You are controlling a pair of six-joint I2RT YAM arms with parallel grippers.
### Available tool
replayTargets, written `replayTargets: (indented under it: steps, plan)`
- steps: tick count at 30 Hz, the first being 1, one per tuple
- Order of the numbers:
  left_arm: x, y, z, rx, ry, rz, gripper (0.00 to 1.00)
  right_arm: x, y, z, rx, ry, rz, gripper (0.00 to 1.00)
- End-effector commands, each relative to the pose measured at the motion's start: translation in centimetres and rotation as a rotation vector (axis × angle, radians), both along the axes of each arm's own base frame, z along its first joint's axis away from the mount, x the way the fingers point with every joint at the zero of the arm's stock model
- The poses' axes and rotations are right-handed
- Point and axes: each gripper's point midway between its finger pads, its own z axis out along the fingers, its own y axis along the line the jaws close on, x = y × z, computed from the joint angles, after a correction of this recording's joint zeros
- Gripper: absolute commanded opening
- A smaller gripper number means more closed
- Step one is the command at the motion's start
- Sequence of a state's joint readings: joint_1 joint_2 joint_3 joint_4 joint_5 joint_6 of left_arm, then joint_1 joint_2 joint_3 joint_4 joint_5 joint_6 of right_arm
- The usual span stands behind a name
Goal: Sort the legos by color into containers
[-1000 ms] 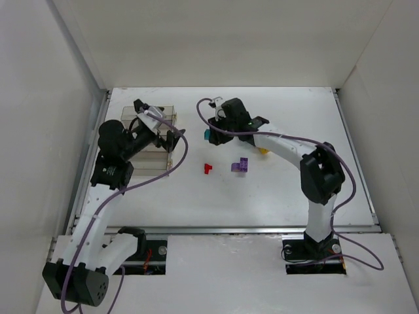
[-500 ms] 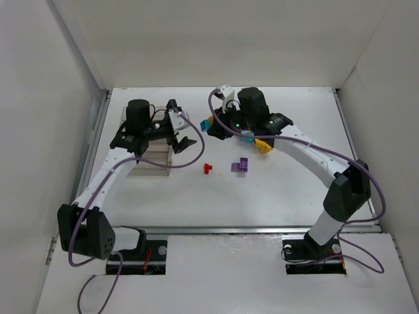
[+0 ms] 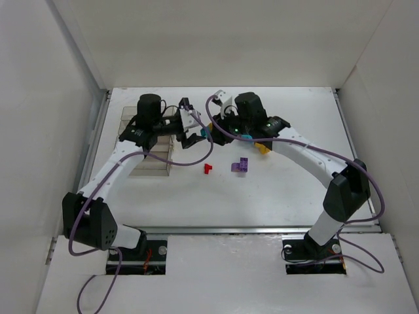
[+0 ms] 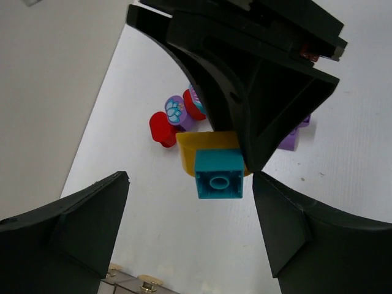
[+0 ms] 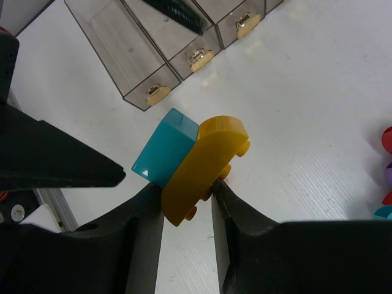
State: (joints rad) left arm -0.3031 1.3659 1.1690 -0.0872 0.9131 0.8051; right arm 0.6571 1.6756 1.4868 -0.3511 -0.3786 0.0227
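My right gripper (image 5: pixel 187 196) is shut on a yellow lego (image 5: pixel 199 165) that has a cyan lego (image 5: pixel 164 156) stuck to it, held above the table. In the left wrist view the cyan lego (image 4: pixel 218 174) hangs under the yellow lego (image 4: pixel 202 144), just ahead of my left gripper (image 4: pixel 190 226). That gripper is open, with a gap on both sides of the brick. From above, the two grippers meet right of the containers (image 3: pixel 147 163), the left gripper (image 3: pixel 194 134) beside the cyan lego (image 3: pixel 207 133). The container row (image 5: pixel 122 49) lies left of the held pair.
A red lego (image 3: pixel 209 168), a purple lego (image 3: pixel 241 165) and a yellow lego (image 3: pixel 263 148) lie on the white table. A cluster of red and purple pieces (image 4: pixel 174 116) sits right of the held pair. White walls enclose the table on three sides.
My left gripper has swung right from the containers to the held cyan and yellow legos, and its jaws have narrowed a little. The right gripper has shifted slightly toward it, keeping its grip.
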Motion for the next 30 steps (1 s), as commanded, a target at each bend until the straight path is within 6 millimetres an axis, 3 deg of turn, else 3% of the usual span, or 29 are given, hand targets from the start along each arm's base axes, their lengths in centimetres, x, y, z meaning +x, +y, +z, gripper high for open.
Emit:
replayTargets:
  steps: [1,3,7,9,12,23,25,27,30]
  plan:
    - [-1.3,-1.2,1.7,0.0,-0.046,-0.079,0.81,-0.7,0.5,1.9,0.038,-0.05,0.033,0.0]
    - [-1.4,-1.6,1.1,0.01,-0.029,-0.081,0.82,-0.8,0.4,2.3,0.044,-0.057,0.033,0.0]
    - [-0.6,-1.5,0.9,0.009,-0.018,-0.048,0.68,-0.8,0.4,2.3,0.044,-0.057,0.033,0.0]
    - [-0.3,-1.5,0.9,0.013,-0.02,-0.04,0.56,-0.8,0.3,1.9,0.034,-0.056,0.038,0.0]
    - [-0.3,-1.5,0.7,0.019,-0.021,-0.043,0.48,-0.9,0.3,2.0,0.039,-0.063,0.038,0.0]
    - [-0.8,-1.9,-0.8,0.053,0.014,-0.062,0.47,-1.1,0.1,2.9,0.047,-0.085,0.042,0.0]
    - [-0.8,-1.9,-0.7,0.042,0.024,-0.055,0.54,-1.1,0.1,2.9,0.047,-0.085,0.042,0.0]
    - [-0.7,-2.0,-0.5,0.036,0.026,-0.052,0.54,-1.2,0.2,2.9,0.05,-0.083,0.05,0.0]
    - [-0.9,-2.3,-0.4,0.029,0.026,-0.058,0.44,-1.5,0.2,2.5,0.048,-0.073,0.058,0.0]
